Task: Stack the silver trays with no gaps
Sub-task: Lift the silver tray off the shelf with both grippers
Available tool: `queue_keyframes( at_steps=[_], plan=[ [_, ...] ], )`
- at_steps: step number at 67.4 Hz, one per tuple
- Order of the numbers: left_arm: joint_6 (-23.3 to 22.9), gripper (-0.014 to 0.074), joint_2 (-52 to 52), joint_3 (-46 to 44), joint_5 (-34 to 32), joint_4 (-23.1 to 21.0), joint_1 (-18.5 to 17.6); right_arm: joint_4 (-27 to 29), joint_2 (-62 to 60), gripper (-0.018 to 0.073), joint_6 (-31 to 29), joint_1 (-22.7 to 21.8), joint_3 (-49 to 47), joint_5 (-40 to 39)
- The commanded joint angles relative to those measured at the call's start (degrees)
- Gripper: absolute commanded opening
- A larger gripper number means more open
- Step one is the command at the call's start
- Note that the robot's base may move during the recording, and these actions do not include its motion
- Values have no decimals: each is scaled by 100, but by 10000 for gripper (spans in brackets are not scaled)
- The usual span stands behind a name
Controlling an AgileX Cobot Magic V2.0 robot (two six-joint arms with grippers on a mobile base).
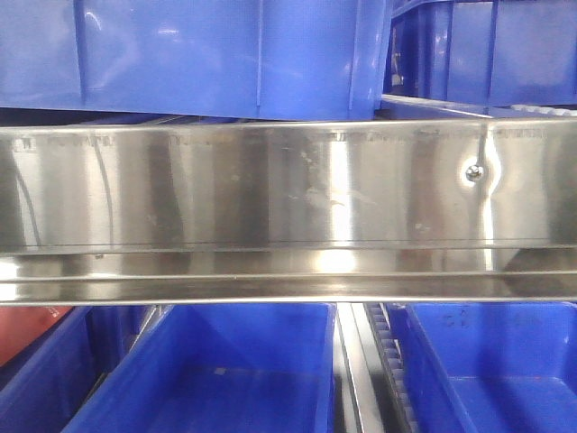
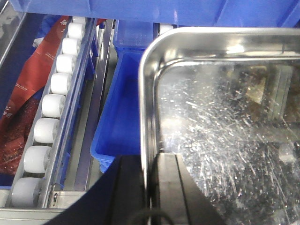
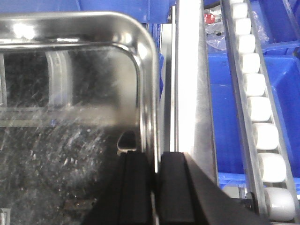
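Observation:
A silver tray (image 2: pixel 225 131) fills the right of the left wrist view, its scratched floor facing me. My left gripper (image 2: pixel 149 164) is shut on the tray's left rim, one finger outside the wall and one inside. In the right wrist view the same tray (image 3: pixel 70 117) fills the left side. My right gripper (image 3: pixel 153 161) is shut on its right rim, again with a finger on each side of the wall. Whether another tray lies under it is hidden. The front view shows neither tray nor grippers.
The front view is filled by a broad steel shelf panel (image 1: pixel 288 189) with a screw (image 1: pixel 474 171), with blue bins above (image 1: pixel 198 54) and below (image 1: pixel 243 370). A white roller track (image 2: pixel 51 108) and a red bag (image 2: pixel 28 112) lie left of the tray. A second roller track (image 3: pixel 258 112) and blue bins (image 3: pixel 225 117) lie to its right.

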Motion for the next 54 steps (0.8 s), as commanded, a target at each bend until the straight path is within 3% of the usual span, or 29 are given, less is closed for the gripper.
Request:
queue_keyframes(
  at_steps=[1,54],
  plan=[
    [22,-9,-7,-30,-521,-152,-119,95,-23,-19,-7,63,-44,-866],
    [22,-9,-7,-30,-521,34,-119,95,-23,-19,-7,63,-44,-866]
  ],
)
